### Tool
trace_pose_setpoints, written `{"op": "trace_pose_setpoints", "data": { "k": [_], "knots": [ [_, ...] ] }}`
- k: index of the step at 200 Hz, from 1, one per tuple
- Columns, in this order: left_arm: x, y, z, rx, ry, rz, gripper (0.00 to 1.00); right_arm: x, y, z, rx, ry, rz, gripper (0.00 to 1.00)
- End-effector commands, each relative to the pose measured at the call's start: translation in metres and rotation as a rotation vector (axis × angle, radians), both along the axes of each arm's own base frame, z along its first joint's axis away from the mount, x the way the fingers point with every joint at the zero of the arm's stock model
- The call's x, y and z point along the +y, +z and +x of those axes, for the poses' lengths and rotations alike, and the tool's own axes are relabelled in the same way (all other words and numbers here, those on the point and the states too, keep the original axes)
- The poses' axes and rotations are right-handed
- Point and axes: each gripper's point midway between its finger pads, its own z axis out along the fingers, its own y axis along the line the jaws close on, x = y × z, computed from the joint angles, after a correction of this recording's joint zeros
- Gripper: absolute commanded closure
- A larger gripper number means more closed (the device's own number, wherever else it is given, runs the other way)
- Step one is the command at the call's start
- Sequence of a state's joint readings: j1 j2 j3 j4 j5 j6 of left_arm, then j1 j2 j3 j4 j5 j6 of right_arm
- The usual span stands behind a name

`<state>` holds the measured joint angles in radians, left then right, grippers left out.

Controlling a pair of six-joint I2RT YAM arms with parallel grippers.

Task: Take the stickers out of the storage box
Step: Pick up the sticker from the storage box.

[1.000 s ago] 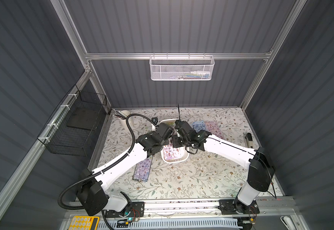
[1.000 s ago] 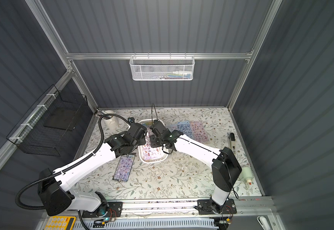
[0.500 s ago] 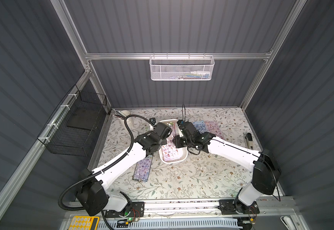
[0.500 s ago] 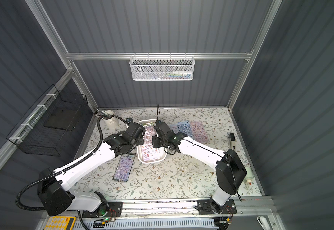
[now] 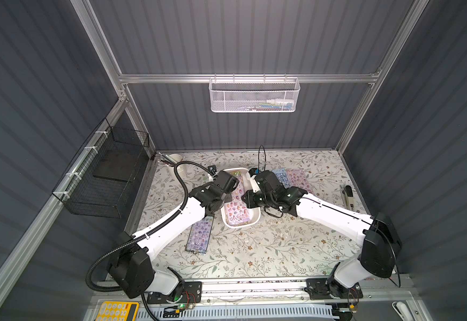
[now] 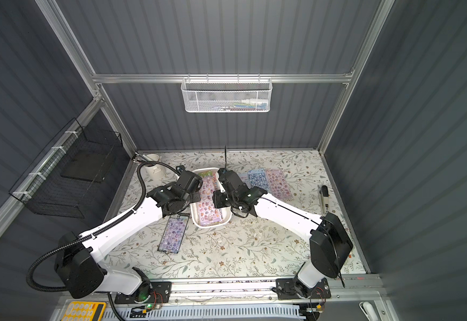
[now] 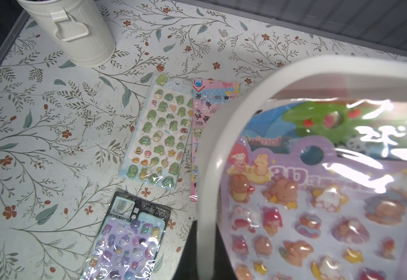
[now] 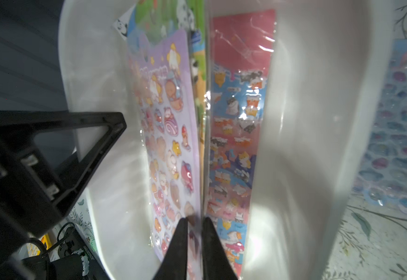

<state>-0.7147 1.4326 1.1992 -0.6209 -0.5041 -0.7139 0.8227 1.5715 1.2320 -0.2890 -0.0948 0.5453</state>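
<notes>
Stickers [image 5: 237,208] lie stacked inside the white storage box [image 5: 255,217].

Floral-patterned table [image 5: 254,250] with the white storage box [image 5: 238,225], loose stickers [image 5: 198,236] either side, a cream tin [image 7: 76,31], a black-and-white tool [image 5: 348,197].

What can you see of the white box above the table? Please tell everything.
The box is a shallow white tray with rounded corners and smooth, glossy walls; it looks like plastic. It is held up above the floral table, near the middle, toward the back. Glossy sheets of stickers are stacked inside, and one sheet leans on a long wall. The left gripper seems shut on the rim of the opposite long wall. The right gripper reaches inside and is closing on a sheet's edge.
</notes>
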Motion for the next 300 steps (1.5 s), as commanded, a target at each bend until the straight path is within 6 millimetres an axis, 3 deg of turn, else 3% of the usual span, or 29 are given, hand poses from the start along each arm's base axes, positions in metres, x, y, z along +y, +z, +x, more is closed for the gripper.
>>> {"op": "trace_pose_setpoints", "data": {
  "k": [1,68,105,145,175,200,254,300],
  "knots": [
    [-0.008,0.006,0.007,-0.031,-0.009,-0.046,1.00,0.004,0.009,-0.005,-0.009,0.023,0.039,0.87],
    [-0.007,0.007,0.007,-0.032,-0.013,-0.047,1.00,-0.016,-0.001,0.003,-0.010,-0.026,-0.036,0.89],
    [-0.008,0.008,0.007,-0.033,-0.018,-0.051,1.00,-0.024,-0.009,0.003,0.000,-0.021,-0.074,0.68],
    [-0.012,0.007,0.008,-0.027,-0.025,-0.060,1.00,-0.024,-0.008,0.007,-0.011,-0.029,-0.094,0.66],
    [-0.012,0.005,0.008,-0.021,-0.026,-0.059,1.00,-0.033,-0.015,0.014,-0.005,-0.062,-0.175,0.47],
    [-0.012,0.006,0.007,-0.024,-0.024,-0.062,1.00,-0.035,-0.015,0.018,-0.011,-0.070,-0.202,0.39],
    [-0.016,0.006,0.009,-0.020,-0.035,-0.077,1.00,-0.014,-0.007,0.025,-0.028,-0.013,-0.137,0.51],
    [-0.018,0.006,0.009,-0.016,-0.042,-0.083,1.00,-0.010,-0.011,0.044,-0.022,-0.027,-0.158,0.51]
  ]
}}
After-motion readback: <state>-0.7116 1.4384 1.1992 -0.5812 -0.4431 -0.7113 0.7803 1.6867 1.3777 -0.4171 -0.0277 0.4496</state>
